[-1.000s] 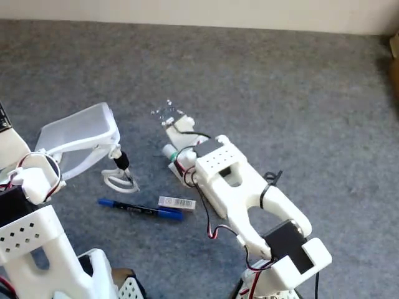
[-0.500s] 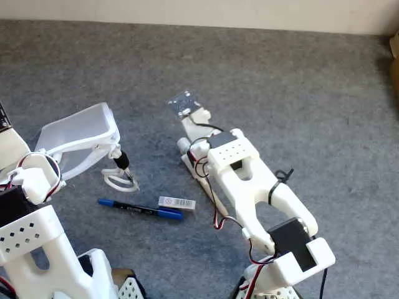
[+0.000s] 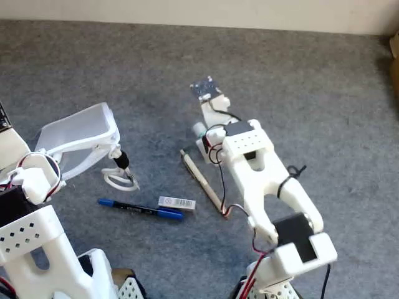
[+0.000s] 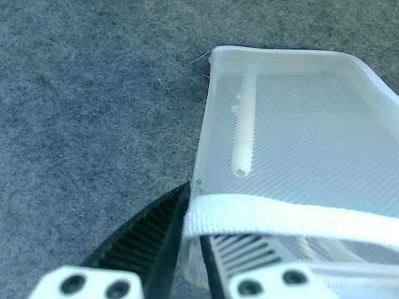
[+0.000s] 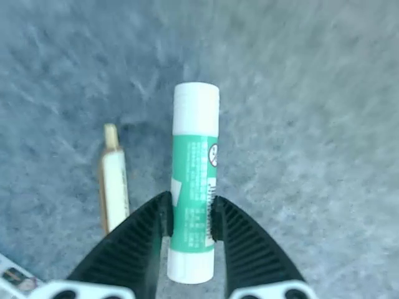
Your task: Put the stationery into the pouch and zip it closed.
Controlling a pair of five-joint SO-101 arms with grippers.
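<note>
Translucent white mesh pouch (image 3: pixel 78 140) sits at scene left, with the left gripper (image 4: pixel 190 208) fingers clenched on its rim. Green-and-white glue stick (image 5: pixel 194 180) is at centre, grasped between the right gripper (image 5: pixel 191 202) fingers. Cream pen (image 3: pixel 202 180) lies just nearer on the grey carpeted tabletop (image 3: pixel 324 93). Blue pen (image 3: pixel 140 209) and white eraser (image 3: pixel 176 202) lie side by side, near-left of it.

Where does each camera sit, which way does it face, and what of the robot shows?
High view: fixed above, looking down on the grey table; the left arm and right arm show.
Left wrist view: on the left arm, looking along its pincer, shut on the pouch rim.
Right wrist view: on the right arm, looking down past its pincer, shut on the glue stick.
Shared: high and right wrist views both show the cream pen.
</note>
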